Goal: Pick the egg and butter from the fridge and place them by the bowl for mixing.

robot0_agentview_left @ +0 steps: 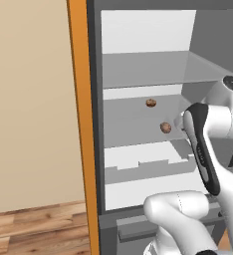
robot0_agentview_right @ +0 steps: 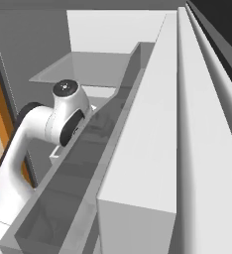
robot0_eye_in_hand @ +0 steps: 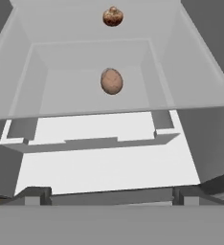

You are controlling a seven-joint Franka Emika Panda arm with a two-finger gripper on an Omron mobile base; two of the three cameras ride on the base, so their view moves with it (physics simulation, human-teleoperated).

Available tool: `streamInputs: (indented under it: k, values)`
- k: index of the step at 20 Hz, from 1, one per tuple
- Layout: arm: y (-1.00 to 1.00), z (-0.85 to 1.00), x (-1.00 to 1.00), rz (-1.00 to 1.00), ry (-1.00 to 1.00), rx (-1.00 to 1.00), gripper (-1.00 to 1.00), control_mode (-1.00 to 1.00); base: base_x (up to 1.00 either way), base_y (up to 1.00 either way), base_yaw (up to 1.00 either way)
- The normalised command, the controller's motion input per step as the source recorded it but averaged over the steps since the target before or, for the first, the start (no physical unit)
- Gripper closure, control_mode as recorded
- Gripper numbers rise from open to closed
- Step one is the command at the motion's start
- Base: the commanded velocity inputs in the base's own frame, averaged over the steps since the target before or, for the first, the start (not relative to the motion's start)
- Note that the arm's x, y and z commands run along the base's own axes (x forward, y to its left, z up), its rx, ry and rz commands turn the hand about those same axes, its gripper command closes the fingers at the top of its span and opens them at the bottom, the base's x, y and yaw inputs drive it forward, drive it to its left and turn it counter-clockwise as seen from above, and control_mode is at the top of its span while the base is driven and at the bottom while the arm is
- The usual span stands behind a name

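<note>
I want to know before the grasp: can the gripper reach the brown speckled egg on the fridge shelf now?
Probably yes. The brown speckled egg lies in the open on the translucent fridge shelf, straight ahead in the hand view, with nothing in front of it; the jaws stand open.

open shelf space around egg (robot0_eye_in_hand: 111, 81)

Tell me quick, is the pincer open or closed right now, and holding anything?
Pincer: open, holding nothing, aimed into the fridge toward the egg on the shelf.
</note>
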Motion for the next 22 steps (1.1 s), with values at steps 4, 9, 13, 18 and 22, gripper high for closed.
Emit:
streamInputs:
  k: [4, 9, 13, 18, 22]
  values:
    - [-0.10, -0.05, 0.56, 0.00, 0.00, 0.00, -1.00, -1.00, 0.00, 0.00, 0.00]
    - [-0.11, -0.15, 0.54, 0.00, 0.00, 0.00, -1.00, -1.00, 0.00, 0.00, 0.00]
    - [-0.05, -0.23, 0.50, 0.00, 0.00, 0.00, -1.00, -1.00, 0.00, 0.00, 0.00]
    - [0.00, -0.34, 0.48, 0.00, 0.00, 0.00, -1.00, -1.00, 0.00, 0.00, 0.00]
    - [0.00, -0.39, 0.53, 0.00, 0.00, 0.00, -1.00, -1.00, 0.00, 0.00, 0.00]
